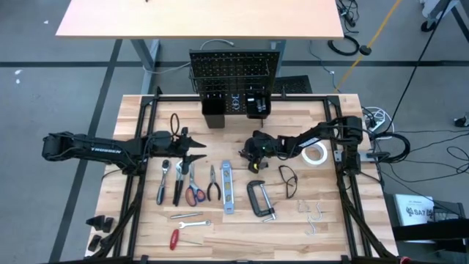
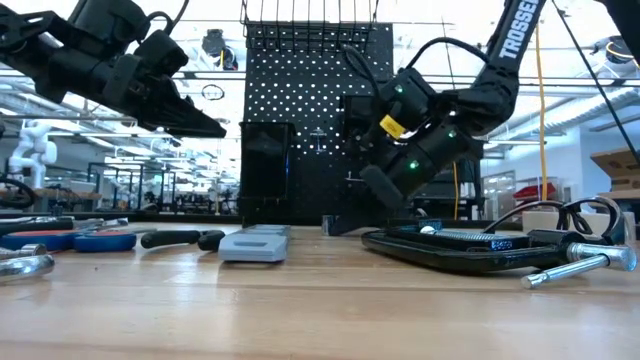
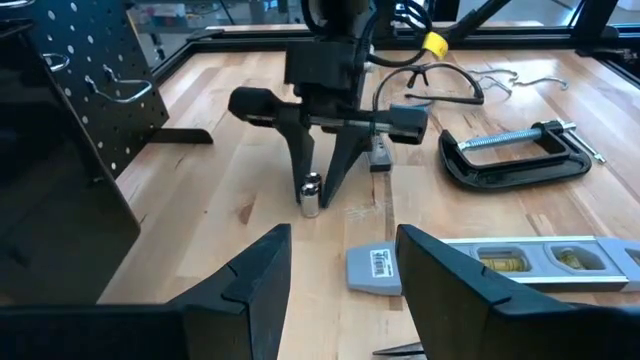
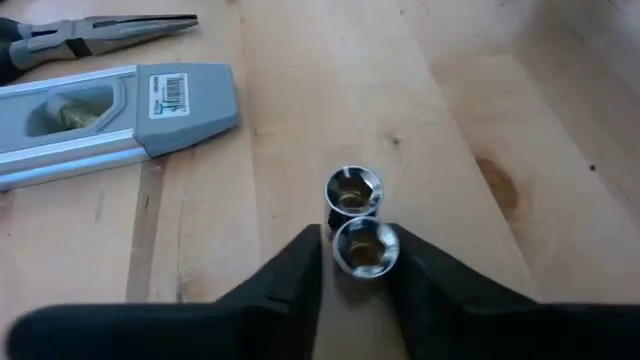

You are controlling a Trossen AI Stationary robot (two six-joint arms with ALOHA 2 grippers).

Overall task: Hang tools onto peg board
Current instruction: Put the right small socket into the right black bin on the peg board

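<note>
**Right claw grips a small silver socket**

The right gripper (image 4: 355,262) is down on the table (image 1: 330,220), in front of the peg board (image 1: 234,73). Its fingers squeeze one shiny socket (image 4: 364,246). A second socket (image 4: 353,190) sits touching it. The level (image 4: 110,110) and the pliers (image 4: 95,32) lie near. The left gripper (image 3: 340,270) hangs over the table with its fingers apart, holding nothing.

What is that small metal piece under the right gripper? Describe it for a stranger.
In front of the peg board, look under the right gripper, just beyond the level's grey end. The socket is a stubby chrome cylinder standing upright; the level and pliers nearby lie flat.
</note>
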